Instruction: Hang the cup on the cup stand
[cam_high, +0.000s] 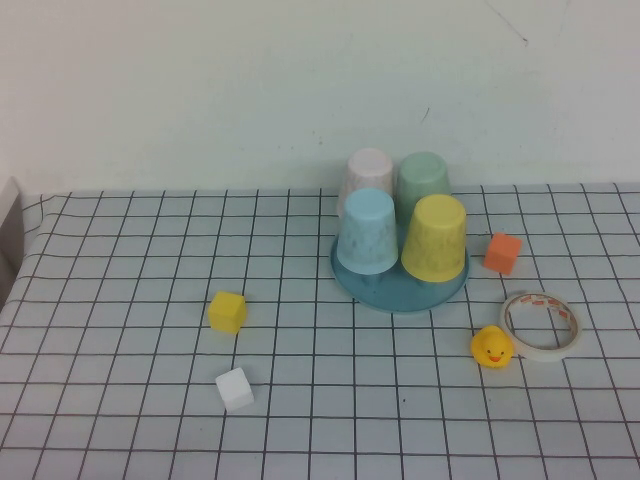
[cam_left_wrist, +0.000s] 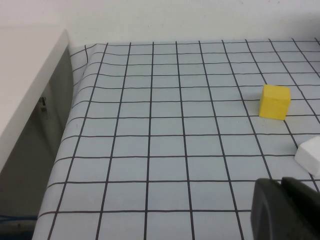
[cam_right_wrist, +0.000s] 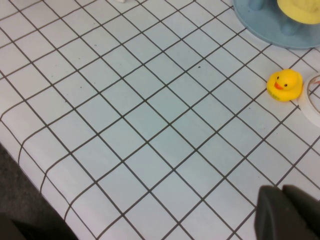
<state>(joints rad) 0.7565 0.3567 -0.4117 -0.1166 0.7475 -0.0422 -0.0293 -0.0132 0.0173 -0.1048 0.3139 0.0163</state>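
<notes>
The yellow cup (cam_high: 434, 237) stands upside down on the front right of the round blue cup stand (cam_high: 400, 298). The right wrist view catches its rim (cam_right_wrist: 300, 10) and the stand's edge (cam_right_wrist: 260, 25). Neither arm shows in the high view. My left gripper (cam_left_wrist: 281, 187) is shut and empty, well above the table's left side, near the white cube (cam_left_wrist: 310, 154). My right gripper (cam_right_wrist: 282, 191) is shut on nothing above the table's front edge, well short of the stand.
A light blue cup (cam_high: 367, 231), a pale pink cup (cam_high: 369, 172) and a green cup (cam_high: 422, 180) share the stand. Around it lie a yellow cube (cam_high: 227, 311), a white cube (cam_high: 235, 388), an orange cube (cam_high: 502, 252), a rubber duck (cam_high: 491, 347) and a tape roll (cam_high: 541, 324).
</notes>
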